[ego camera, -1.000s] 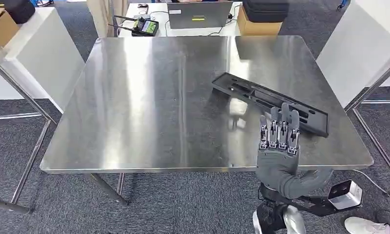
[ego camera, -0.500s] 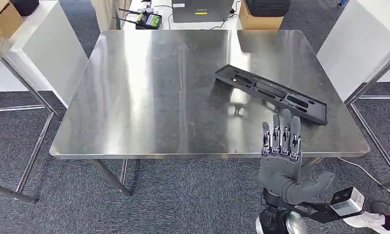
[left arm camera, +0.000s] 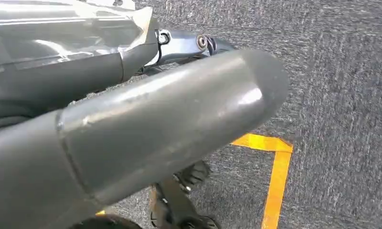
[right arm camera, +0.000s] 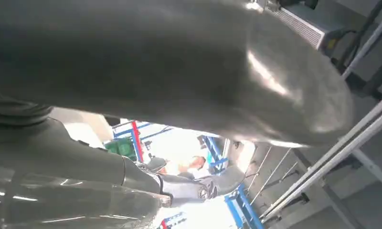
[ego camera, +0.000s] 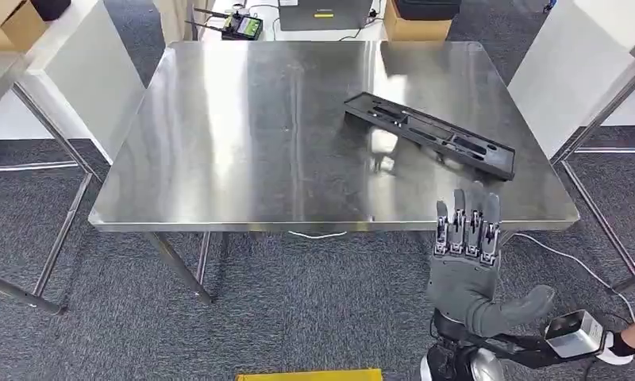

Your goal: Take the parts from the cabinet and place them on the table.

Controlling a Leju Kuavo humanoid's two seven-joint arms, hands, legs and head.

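A long black slotted part (ego camera: 429, 135) lies flat on the steel table (ego camera: 243, 159), at its right side, with nothing touching it. My right hand (ego camera: 465, 262) is raised in front of the table's near edge, short of the part, its fingers straight and its thumb out to the side, holding nothing. In the right wrist view the right hand (right arm camera: 155, 62) has nothing between its thumb and fingers. My left hand (left arm camera: 132, 124) hangs over the grey carpet and also holds nothing.
White tables stand to the left (ego camera: 52, 71) and right (ego camera: 576, 71) of the steel table. A laptop (ego camera: 324, 11), a controller (ego camera: 241, 26) and a cardboard box (ego camera: 413, 27) sit on a table behind. Yellow floor tape (ego camera: 306, 375) and a person's shoe (ego camera: 628, 343) are close by.
The whole view has shifted: the camera has backed away from the table. My right hand, earlier over the table's near edge beside the part, is now in front of the edge.
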